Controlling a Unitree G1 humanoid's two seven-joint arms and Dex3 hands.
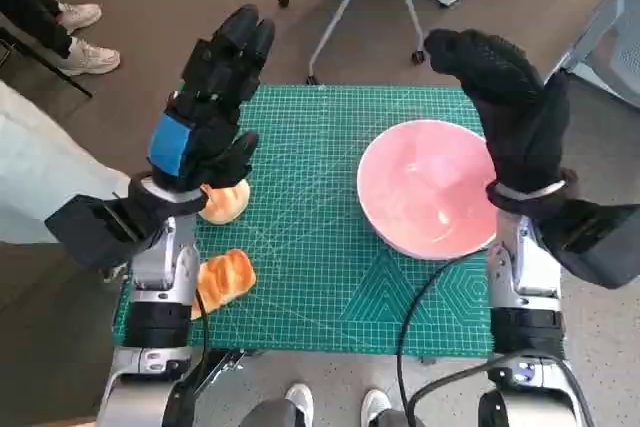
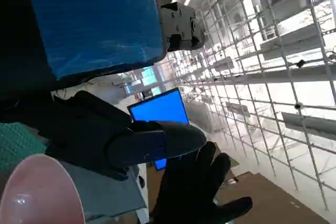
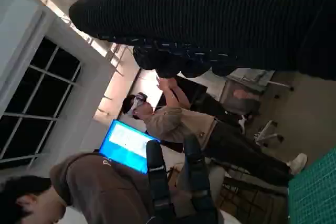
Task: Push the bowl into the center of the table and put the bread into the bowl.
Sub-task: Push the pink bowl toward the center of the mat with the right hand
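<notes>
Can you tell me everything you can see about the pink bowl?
The pink bowl is round, wide and shallow, smooth and shiny like plastic or glazed ware, with a paler rim. It stands upright and has nothing inside. It sits on the green cutting mat, over on the robot's right side, not in the middle. The right hand hangs raised above its far right edge and hides a bit of the rim; it does not touch the bowl. The left wrist view shows a slice of its rim too.

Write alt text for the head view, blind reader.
A pink bowl sits right of center on a green mat, and two bread pieces lie near the mat's left edge. Both robot hands are raised and hold nothing: left hand above the bread, right hand beside the bowl. Floor, chair legs and people's feet surround the table.
</notes>
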